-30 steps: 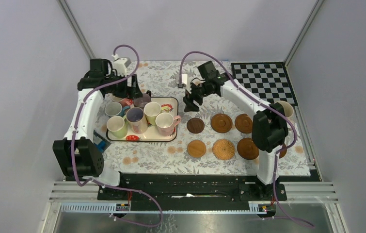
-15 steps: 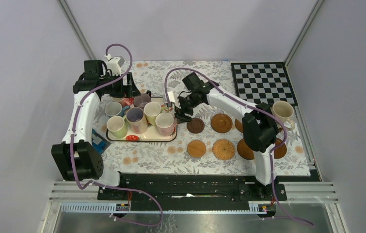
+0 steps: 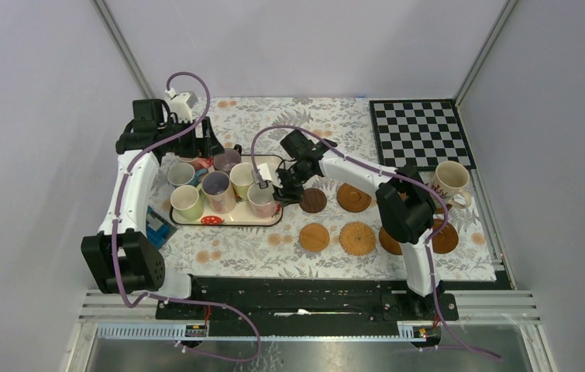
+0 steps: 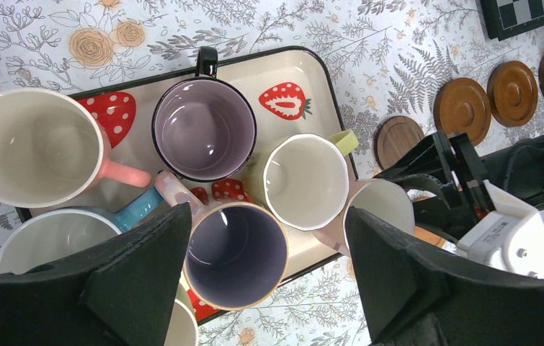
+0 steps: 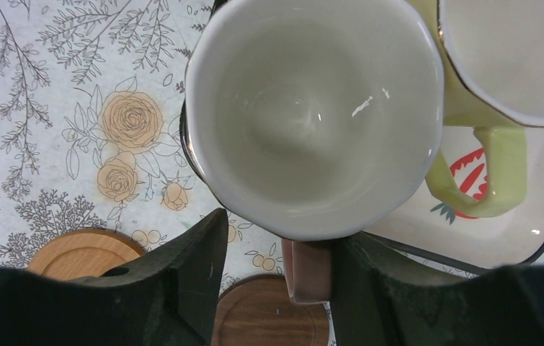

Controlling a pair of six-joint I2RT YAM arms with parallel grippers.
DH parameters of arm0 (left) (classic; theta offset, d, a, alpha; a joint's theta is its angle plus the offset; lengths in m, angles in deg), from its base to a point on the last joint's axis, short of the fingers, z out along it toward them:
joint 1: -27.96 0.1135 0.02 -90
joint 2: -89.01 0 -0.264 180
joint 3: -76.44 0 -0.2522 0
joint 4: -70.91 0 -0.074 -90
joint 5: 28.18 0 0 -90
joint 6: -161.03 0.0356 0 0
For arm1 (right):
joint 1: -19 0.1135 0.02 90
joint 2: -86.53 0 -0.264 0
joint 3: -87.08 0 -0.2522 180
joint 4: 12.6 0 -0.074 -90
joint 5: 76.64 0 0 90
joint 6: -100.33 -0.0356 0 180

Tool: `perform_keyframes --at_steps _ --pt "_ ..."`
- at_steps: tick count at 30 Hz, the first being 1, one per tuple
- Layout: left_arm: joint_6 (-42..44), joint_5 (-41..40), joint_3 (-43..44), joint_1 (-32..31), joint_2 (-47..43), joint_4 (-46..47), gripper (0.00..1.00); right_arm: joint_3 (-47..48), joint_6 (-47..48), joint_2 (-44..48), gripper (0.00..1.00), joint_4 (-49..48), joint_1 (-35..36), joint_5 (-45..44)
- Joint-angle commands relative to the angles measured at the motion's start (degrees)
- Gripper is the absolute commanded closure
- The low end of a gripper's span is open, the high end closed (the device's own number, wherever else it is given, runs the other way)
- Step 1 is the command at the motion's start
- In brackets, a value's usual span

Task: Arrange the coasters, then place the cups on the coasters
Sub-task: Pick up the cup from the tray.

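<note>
Seven cups crowd the tray (image 4: 251, 72), rims touching or nearly so. Right gripper (image 3: 283, 188) is low at the tray's right edge, on the pink cup (image 5: 312, 108). Its fingers (image 5: 182, 281) are partly spread and straddle the handle (image 5: 306, 270): one finger against it, a gap on the other side, not pinched. The green-handled cup (image 5: 514, 50) sits just far-left of the pink one. The pink handle pokes past the tray rim over a narrow strip of bench (image 3: 273, 240), with a dark coaster (image 3: 313, 200) just right of it. Left gripper (image 4: 266, 213) hangs above the tray's far side, fingers (image 4: 132, 281) spread wide, holding nothing. One cream cup (image 3: 448, 180) stands by the right bench edge, near the checkerboard mat (image 3: 421, 132).
</note>
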Motion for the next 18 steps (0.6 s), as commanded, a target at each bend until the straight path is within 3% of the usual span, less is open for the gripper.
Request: perform_keyframes --at_steps 1,10,17,18 --pt "-1.6 1.67 -0.52 0.48 -2.53 3.6 0.15 0.2 -0.37 -1.21 0.47 -1.06 0.83 -1.02" --pt "-1.64 1.67 -1.39 0.83 -2.87 4.05 0.14 -1.75 -6.91 -0.5 0.66 -6.83 0.87 -3.01" --pt "-1.29 2.21 -1.65 0.98 -2.72 4.7 0.14 -7.83 -8.78 4.01 1.0 -13.25 0.79 -2.93" --pt "-1.25 2.3 -1.6 0.96 -2.59 4.87 0.14 -8.75 -9.67 4.89 1.0 -14.49 0.74 -2.99"
